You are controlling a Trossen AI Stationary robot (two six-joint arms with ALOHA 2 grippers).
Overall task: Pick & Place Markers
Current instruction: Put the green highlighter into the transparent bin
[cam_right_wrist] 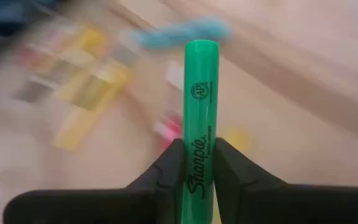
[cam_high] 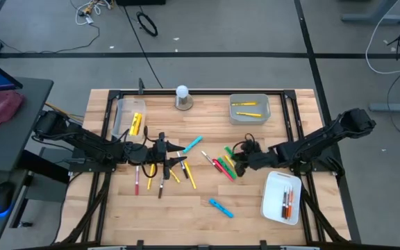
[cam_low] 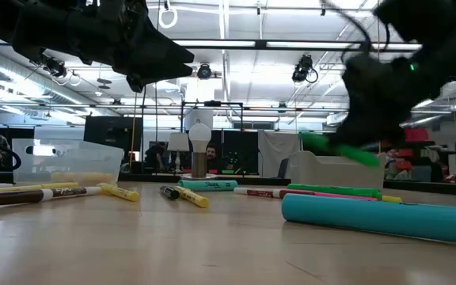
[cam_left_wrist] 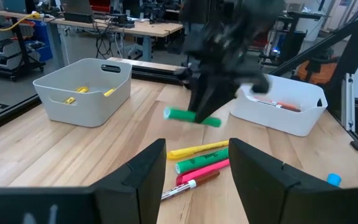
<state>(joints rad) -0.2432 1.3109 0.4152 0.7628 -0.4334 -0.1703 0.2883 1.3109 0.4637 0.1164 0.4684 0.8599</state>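
My right gripper [cam_high: 242, 161] is shut on a green marker [cam_left_wrist: 191, 117] and holds it above the table's middle right. My left gripper [cam_left_wrist: 197, 177] stands open at the middle left, well above the wood, nothing between its fingers. It points toward a cluster of yellow, green, pink and red markers [cam_left_wrist: 197, 162] lying flat on the table. More markers [cam_high: 160, 173] lie scattered below the left gripper. A light blue one [cam_high: 221, 208] lies toward the near edge, and another [cam_high: 193, 144] lies in the middle. My right gripper pinches the green marker's printed barrel [cam_right_wrist: 199, 163] between its two fingers. The marker runs across the fingers, and its far end [cam_right_wrist: 201, 53] sticks out well past the fingertips. The fingers slant down from the table's right. The marker is lifted clear of the table, nearly level.
A grey bin [cam_high: 249, 118] at the back right holds yellow markers. A clear tray [cam_high: 123, 114] at the back left holds yellow ones too. A white tray [cam_high: 275, 201] at the near right holds red and dark markers. A white ball on a round base [cam_high: 182, 97] stands at the far edge.
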